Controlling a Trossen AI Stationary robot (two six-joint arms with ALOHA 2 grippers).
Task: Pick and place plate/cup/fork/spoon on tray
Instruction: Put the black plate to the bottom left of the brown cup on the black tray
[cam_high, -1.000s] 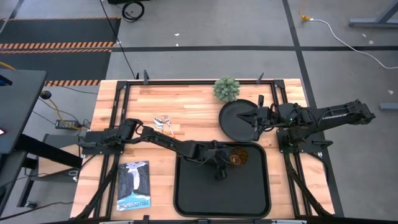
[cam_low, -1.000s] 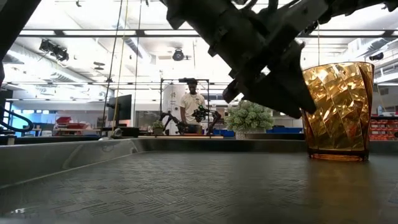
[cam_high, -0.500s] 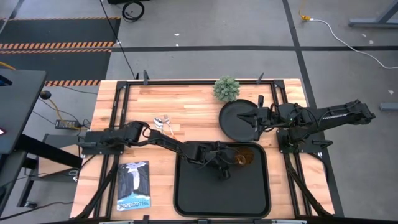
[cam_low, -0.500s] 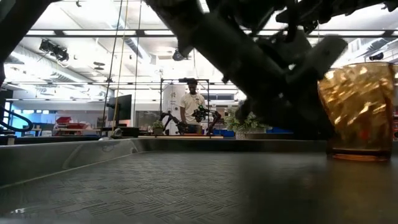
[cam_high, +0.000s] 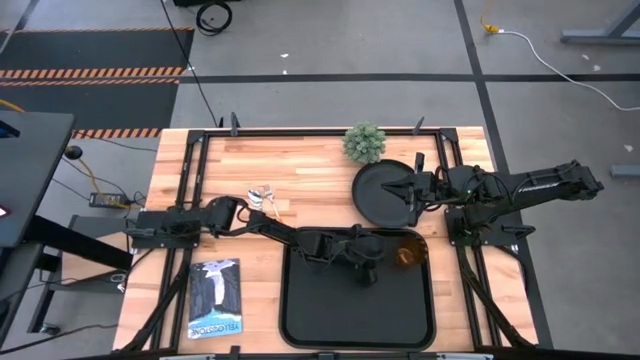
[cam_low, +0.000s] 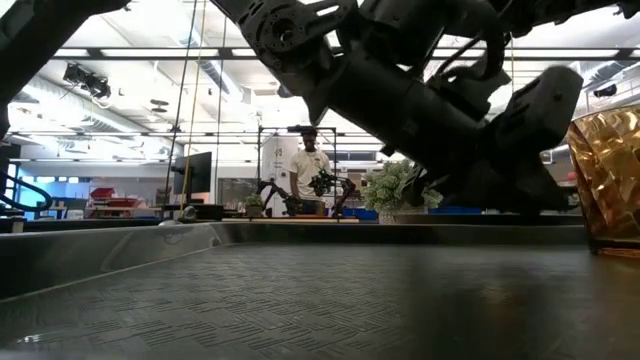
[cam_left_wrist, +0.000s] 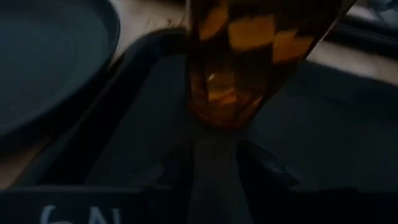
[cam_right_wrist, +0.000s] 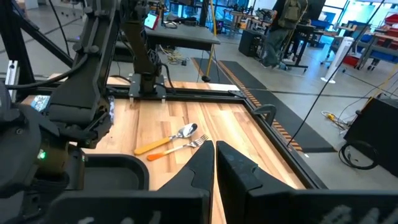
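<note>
The cup stands upright just beyond the left fingers.

A translucent, faceted amber cup gleams glossy on a matt black tray with a finely ribbed floor. The table shows pale, smooth wood planks; the spoon pairs shiny metal with an orange handle.

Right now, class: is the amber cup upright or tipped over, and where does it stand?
Upright: the cup stands base-down inside the tray, near its far right corner, by the left claw.
</note>
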